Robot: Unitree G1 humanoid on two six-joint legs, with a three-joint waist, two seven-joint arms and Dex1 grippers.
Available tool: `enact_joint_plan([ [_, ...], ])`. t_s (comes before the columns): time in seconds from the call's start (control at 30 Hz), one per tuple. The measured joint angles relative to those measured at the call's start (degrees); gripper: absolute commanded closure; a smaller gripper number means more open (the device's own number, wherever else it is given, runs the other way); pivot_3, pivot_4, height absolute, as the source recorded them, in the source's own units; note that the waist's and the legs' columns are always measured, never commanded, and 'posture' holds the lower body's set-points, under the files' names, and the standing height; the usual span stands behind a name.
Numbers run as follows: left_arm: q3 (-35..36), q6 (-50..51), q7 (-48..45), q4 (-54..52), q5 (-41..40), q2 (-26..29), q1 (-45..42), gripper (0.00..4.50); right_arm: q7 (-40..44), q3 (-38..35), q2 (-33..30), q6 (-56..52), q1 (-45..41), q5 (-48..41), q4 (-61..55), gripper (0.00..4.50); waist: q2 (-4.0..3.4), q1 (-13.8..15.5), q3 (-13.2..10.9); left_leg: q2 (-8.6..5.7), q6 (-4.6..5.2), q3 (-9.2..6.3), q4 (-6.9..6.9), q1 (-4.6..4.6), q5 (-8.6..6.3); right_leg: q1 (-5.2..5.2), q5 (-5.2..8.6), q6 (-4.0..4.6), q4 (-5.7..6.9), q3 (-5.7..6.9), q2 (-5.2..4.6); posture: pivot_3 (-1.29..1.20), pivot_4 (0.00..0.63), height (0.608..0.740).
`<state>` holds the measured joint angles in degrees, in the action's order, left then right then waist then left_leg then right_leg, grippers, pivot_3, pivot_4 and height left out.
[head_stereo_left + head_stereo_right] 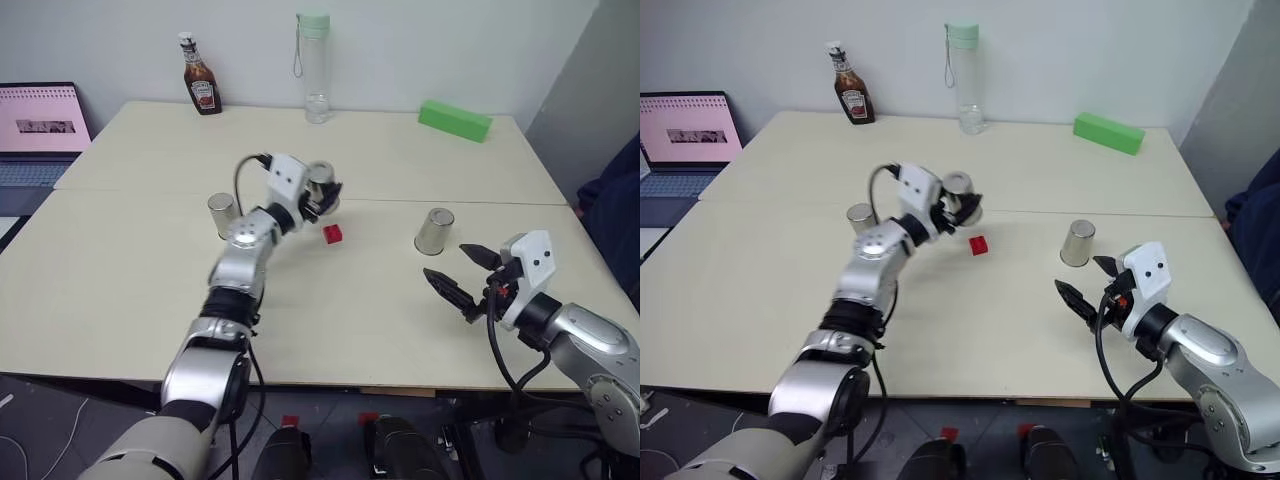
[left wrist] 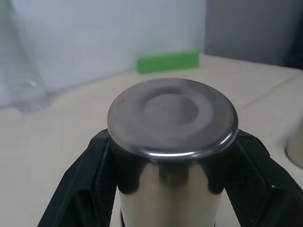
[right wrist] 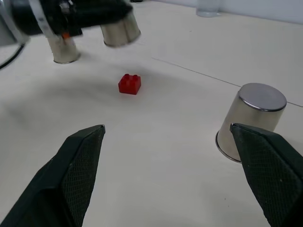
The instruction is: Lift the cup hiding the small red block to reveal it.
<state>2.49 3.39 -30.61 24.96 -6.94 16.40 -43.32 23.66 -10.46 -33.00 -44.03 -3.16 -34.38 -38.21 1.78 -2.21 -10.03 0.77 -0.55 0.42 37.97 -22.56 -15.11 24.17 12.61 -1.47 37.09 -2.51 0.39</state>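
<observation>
Beige tabletop [image 1: 330, 330], two slabs joined along a seam running left to right, carries everything. Laptop [image 1: 40, 130] with a pink screen sits off the far left edge. Left arm reaches out over the middle of the table; left gripper [image 1: 325, 196] has its two black fingers clamped on the cup [image 1: 320, 184], held upside down and raised clear of the surface, tilted a little. Left wrist view confirms it: cup base fills the centre, one finger pressed against each side. Right gripper [image 1: 452, 270] hovers low over the near right part of the table, jaws spread wide, nothing between them. Clear water bottle [image 1: 315, 70] with a pale green cap stands at the far edge, centre; ketchup bottle [image 1: 201, 76] stands to its left, also at the far edge. Long green block [image 1: 455, 120] lies at the far right. Second silver cup [image 1: 434, 230] stands inverted on the table at right, just beyond the right gripper, apart from it. Third silver cup [image 1: 222, 215] stands inverted at left, partly hidden behind the left arm. Small red block [image 1: 332, 234] lies uncovered on the table near centre, just below and slightly right of the lifted cup, touching nothing but the tabletop.
</observation>
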Motion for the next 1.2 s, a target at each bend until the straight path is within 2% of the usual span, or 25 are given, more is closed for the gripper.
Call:
enact_joint_plan([
  [0.13,1.87,10.86,2.33,-12.24,0.03,3.93,12.95,1.80,0.16,2.51,0.51,0.24,-0.24,1.08,1.44,0.00,-0.03,0.39,0.02,0.00,-0.02,-0.13,0.04,0.00,0.02,-0.01,0.02,0.03,0.07,0.07,0.01,0.00,0.150,0.740],
  [0.23,1.81,13.98,2.43,-14.15,-0.26,3.50,18.24,1.80,1.03,3.10,0.51,0.45,-1.85,1.45,3.23,0.00,0.02,1.16,-0.02,-0.10,-0.01,-0.19,0.25,-0.06,0.06,-0.09,-0.02,-0.03,0.07,0.17,0.01,0.00,0.150,0.740],
  [0.33,1.20,13.23,2.56,-13.32,-0.39,1.99,17.62,1.80,1.67,4.06,0.51,1.14,-3.83,1.74,4.79,0.00,0.03,2.15,-0.01,-0.19,0.06,-0.14,0.49,-0.11,0.09,-0.18,-0.09,-0.16,0.02,0.19,0.02,0.00,0.150,0.740],
  [0.77,0.14,4.32,2.43,2.75,0.06,-1.43,8.65,1.80,2.50,5.26,0.65,1.21,-5.57,1.74,6.78,0.00,0.03,2.21,-0.01,-0.19,0.14,-0.12,0.72,-0.28,0.07,-0.14,-0.21,-0.30,0.03,0.18,0.02,0.00,0.150,0.740],
  [0.83,-0.14,3.12,2.19,4.81,0.39,-1.57,7.51,1.09,2.47,5.38,0.84,1.18,-5.55,1.73,6.76,0.00,0.03,2.19,-0.01,-0.19,0.14,-0.10,0.73,-0.28,0.07,-0.14,-0.22,-0.31,0.03,0.17,0.02,0.00,0.150,0.740],
  [0.87,-0.46,2.41,1.91,5.88,0.52,-1.57,7.09,0.96,2.44,5.51,0.96,1.17,-5.55,1.73,6.75,0.00,0.03,2.19,-0.01,-0.19,0.14,-0.10,0.73,-0.28,0.07,-0.14,-0.22,-0.31,0.03,0.17,0.02,0.00,0.150,0.740],
  [0.97,-1.02,2.54,0.67,7.96,0.58,-1.56,7.09,0.21,2.23,5.67,1.09,0.98,-5.54,1.71,6.32,0.00,0.04,2.07,-0.01,-0.18,0.14,-0.11,0.73,-0.34,0.07,-0.08,-0.22,-0.31,0.02,0.17,0.03,0.00,0.150,0.740],
  [1.0,-1.18,2.93,-0.28,7.58,0.57,-1.26,7.48,0.08,2.02,5.63,1.13,0.92,-5.41,1.71,5.99,0.00,0.04,2.06,-0.01,-0.17,0.15,-0.11,0.72,-0.35,0.07,-0.08,-0.22,-0.31,0.01,0.17,0.04,0.00,0.150,0.740],
  [1.13,-2.10,5.38,-2.08,3.21,0.53,0.44,10.04,0.08,1.20,5.54,1.36,0.83,-4.59,1.69,5.15,0.00,0.04,1.96,-0.01,-0.14,0.21,-0.11,0.70,-0.36,0.02,-0.06,-0.21,-0.29,0.01,0.14,0.03,0.00,0.150,0.740],
  [1.2,-2.62,9.16,-4.25,-5.21,0.24,3.83,14.60,0.08,1.17,5.31,1.36,0.66,-3.53,1.59,4.13,0.00,0.04,1.48,-0.01,-0.06,0.22,-0.08,0.68,-0.36,-0.01,-0.03,-0.20,-0.26,-0.01,0.05,-0.05,0.00,0.150,0.740],
])
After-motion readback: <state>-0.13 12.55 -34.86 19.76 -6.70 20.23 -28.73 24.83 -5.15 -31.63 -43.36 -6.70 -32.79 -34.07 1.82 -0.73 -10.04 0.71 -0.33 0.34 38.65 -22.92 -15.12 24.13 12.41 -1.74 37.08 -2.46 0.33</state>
